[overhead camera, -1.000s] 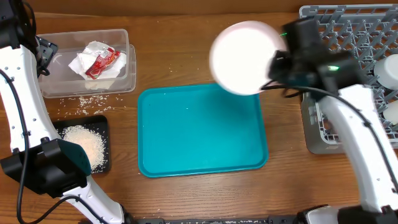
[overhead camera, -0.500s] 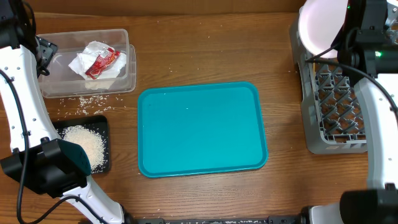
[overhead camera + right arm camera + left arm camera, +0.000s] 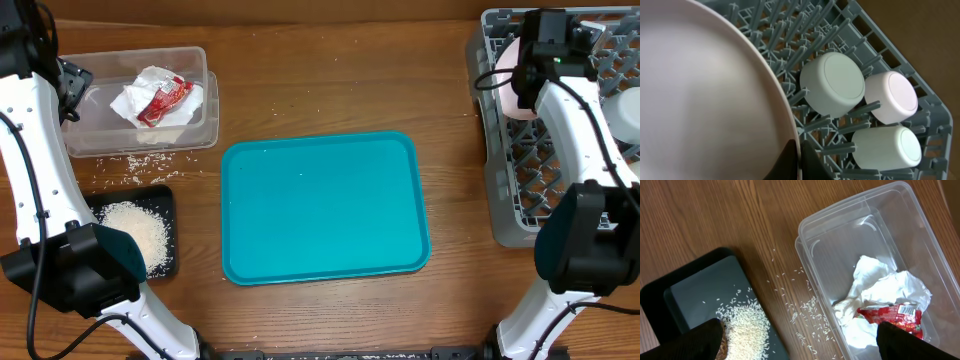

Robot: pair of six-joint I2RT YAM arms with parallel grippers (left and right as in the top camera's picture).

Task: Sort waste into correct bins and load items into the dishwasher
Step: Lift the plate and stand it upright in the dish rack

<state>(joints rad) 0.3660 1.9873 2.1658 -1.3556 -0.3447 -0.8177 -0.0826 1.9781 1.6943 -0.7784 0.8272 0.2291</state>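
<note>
Plate (image 3: 512, 75) on edge at 9 o'clock of right gripper (image 3: 797, 162), pinched tight on its rim, over the 11 o'clock corner of rack (image 3: 545, 190). We note left gripper (image 3: 802, 345) spread wide, empty.

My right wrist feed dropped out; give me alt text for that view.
A large pale pink plate fills the left side, pinched at its rim by the right fingers. Behind it, the grey dish rack holds three white cups or bowls among its pegs.
</note>
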